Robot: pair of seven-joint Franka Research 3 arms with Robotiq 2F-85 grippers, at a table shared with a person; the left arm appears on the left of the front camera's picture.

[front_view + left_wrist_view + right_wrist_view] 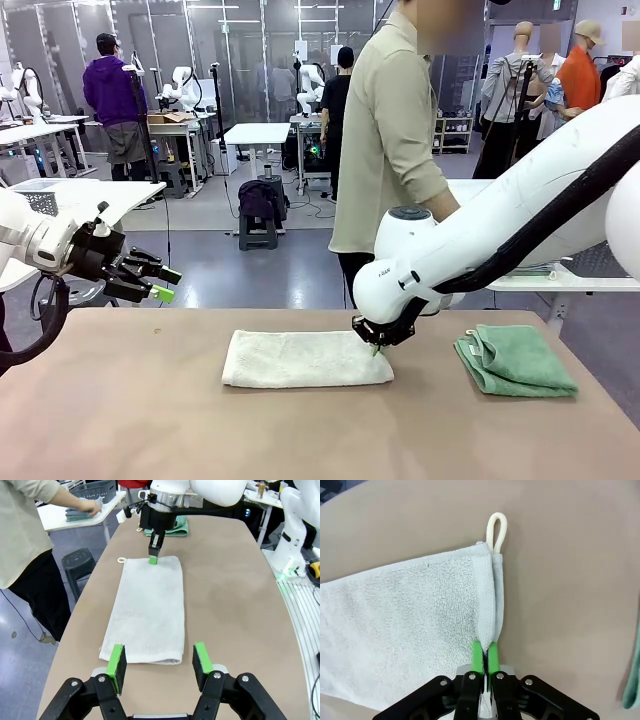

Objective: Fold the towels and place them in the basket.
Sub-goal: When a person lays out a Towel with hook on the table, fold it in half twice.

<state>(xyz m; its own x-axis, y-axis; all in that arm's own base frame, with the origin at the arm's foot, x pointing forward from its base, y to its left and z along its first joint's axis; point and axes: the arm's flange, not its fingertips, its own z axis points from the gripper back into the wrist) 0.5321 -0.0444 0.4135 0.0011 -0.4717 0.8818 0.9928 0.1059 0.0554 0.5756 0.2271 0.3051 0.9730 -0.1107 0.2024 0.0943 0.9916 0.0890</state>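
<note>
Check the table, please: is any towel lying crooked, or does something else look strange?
Nothing stands out. The white towel lies flat and straight, its loop sticking out at one corner. The right claw pinches its edge. The green towel sits folded beside it, slightly angled.

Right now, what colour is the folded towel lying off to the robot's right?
Mint green towel, clearest in the front view.

- A robotics lab: white worktables stand in rows at the upper left of the front view.
- More white robot arms are mounted on them.
- Glass partitions run behind.
</note>
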